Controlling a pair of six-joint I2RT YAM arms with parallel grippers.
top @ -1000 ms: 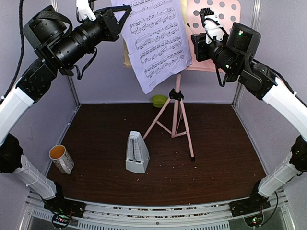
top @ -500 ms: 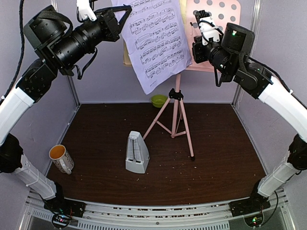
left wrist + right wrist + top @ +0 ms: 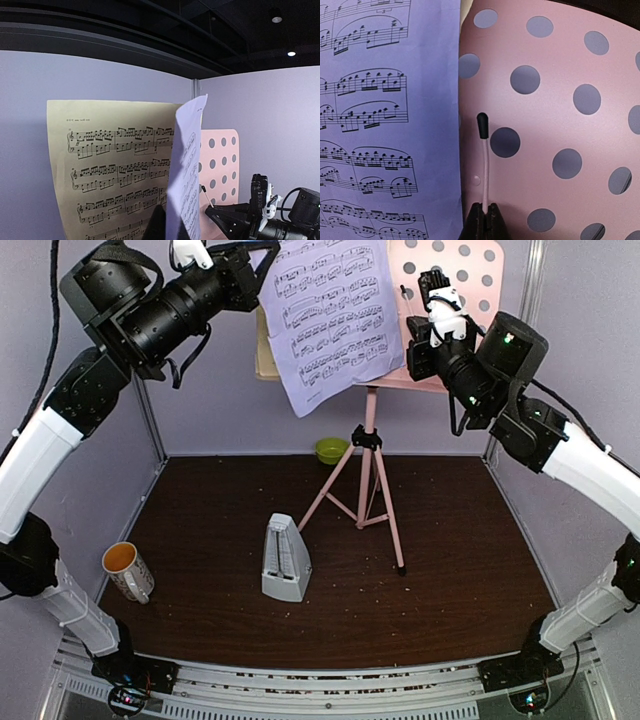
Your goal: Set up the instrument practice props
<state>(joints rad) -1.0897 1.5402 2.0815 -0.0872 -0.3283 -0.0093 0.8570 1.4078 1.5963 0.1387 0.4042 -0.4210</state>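
The pink music stand's perforated desk (image 3: 462,268) is high at the back, on its tripod (image 3: 368,475). My left gripper (image 3: 262,258) is shut on the left edge of the lavender music sheet (image 3: 330,320), which hangs in front of the desk's left half. The yellow music sheet (image 3: 112,170) leans behind the lavender sheet (image 3: 186,165). My right gripper (image 3: 485,222) is shut on the stand's thin pink page-holder wire (image 3: 485,165) with a black tip, against the desk (image 3: 560,115). The pale-grey metronome (image 3: 286,558) stands on the table.
A white mug (image 3: 128,571) with an orange inside stands at the table's left edge. A small lime-green bowl (image 3: 331,450) sits at the back behind the tripod legs. Grey walls enclose the dark wooden table (image 3: 450,570) on three sides.
My right gripper has closed on the page-holder wire and its arm has dropped slightly. My left arm has lifted the lavender sheet a little up and to the right.
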